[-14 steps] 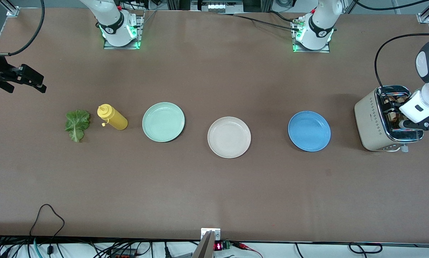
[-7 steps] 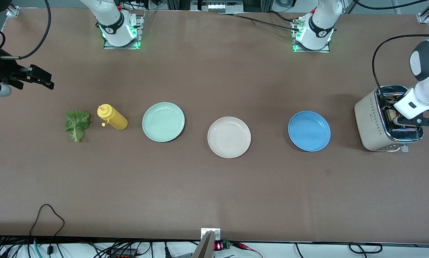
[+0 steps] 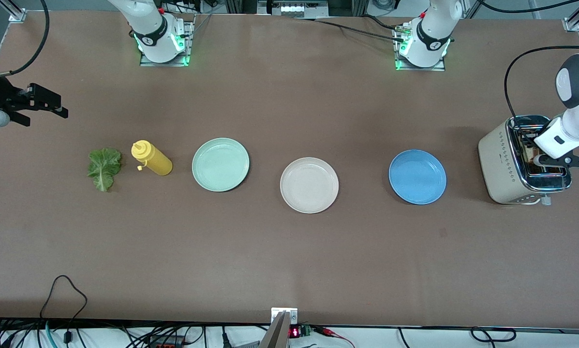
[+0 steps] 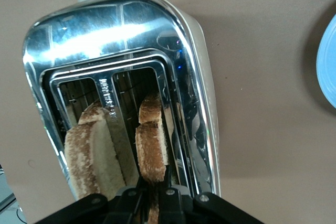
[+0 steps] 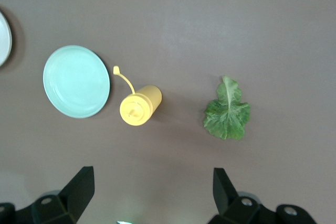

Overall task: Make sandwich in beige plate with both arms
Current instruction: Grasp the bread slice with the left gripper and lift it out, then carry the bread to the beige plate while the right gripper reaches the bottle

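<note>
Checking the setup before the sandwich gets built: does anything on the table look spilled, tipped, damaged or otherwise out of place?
Little stands out. The lettuce leaf lies straight on the bare table, not on a plate, beside the yellow squeeze bottle, whose cap hangs open on its strap. The beige plate sits flat. No spills show.

A row of things runs along the middle of the table point(image 3: 289, 251): from the right arm's end, a lettuce leaf point(image 3: 104, 168), a squeeze bottle point(image 3: 151, 158) just beside it, then three plates point(image 3: 220, 164) point(image 3: 309, 185) point(image 3: 417, 176) set apart, the middle one nearest the front camera. A toaster point(image 3: 509, 166) stands near the edge at the left arm's end, with two toast slices point(image 4: 152, 145) point(image 4: 92, 156) upright in its two slots, side by side.
</note>
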You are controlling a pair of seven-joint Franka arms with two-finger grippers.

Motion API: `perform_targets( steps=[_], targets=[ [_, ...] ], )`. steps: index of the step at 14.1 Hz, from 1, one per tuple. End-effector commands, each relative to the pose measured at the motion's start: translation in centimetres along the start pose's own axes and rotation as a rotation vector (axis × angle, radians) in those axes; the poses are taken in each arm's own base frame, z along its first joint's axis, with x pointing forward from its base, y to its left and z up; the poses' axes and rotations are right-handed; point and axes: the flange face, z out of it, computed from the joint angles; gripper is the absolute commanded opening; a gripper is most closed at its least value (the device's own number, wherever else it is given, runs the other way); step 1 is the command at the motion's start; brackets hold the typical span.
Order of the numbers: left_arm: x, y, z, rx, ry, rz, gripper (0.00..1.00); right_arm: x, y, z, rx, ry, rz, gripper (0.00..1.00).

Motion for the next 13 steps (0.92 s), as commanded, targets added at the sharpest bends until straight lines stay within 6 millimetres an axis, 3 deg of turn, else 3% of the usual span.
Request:
perform_targets(
  steps=[1,6,7,9,10,13],
  targets=[
    [-0.4,-0.8,-2.3,0.022,0.006,0.025,0.01,-1.1,1.2,1.2,0.056,0.018,-0.083,1.00],
    [0.4,-0.1,-11.0,0.035,-0.066,0.033,0.01,-3.1,5.9,6.2,0.196,0.125,-0.278,1.00],
    [0.7,0.9,-13.1,0.039,-0.070,0.047,0.01,-3.5,6.8,7.4,0.229,0.161,-0.315,1.00],
    [1.4,3.8,-17.3,0.054,-0.051,0.087,0.01,-4.2,8.5,10.3,0.285,0.266,-0.412,1.00],
    [1.9,6.2,-19.2,0.059,-0.040,0.131,0.01,-4.5,9.3,12.1,0.316,0.325,-0.467,1.00],
    [4.6,12.7,-20.1,0.034,-0.032,0.233,0.01,-5.6,11.6,17.1,0.384,0.462,-0.570,1.00]
  ],
)
